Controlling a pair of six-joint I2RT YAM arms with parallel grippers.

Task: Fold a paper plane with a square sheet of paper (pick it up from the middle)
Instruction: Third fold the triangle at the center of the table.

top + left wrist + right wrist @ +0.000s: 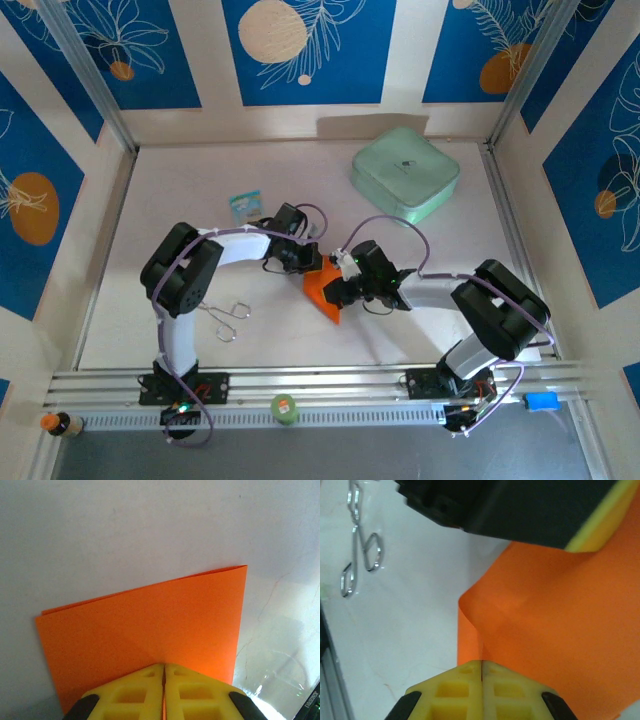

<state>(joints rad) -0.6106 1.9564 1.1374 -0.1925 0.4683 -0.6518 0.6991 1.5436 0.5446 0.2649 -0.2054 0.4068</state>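
**Paper doubled once, pinched from both sides**

The paper sits near the front middle of the table, between the two arms. In the left wrist view it shows two layers meeting at a fold along its right edge, so one fold appears made. No pointed nose, wings or centre crease of a plane can be seen. By my judgement the task is at an early stage, with nearly all the folding left.

The left arm reaches from its base up and then right. Its elbow is bent, and the left gripper comes at the paper from the upper left. Its jaws are pressed together on the paper's near edge.

The right arm bends leftward across the table, and the right gripper meets the paper from the right. Its jaws are clenched on the paper, which curls over just above them. The two grippers are close together, almost touching.
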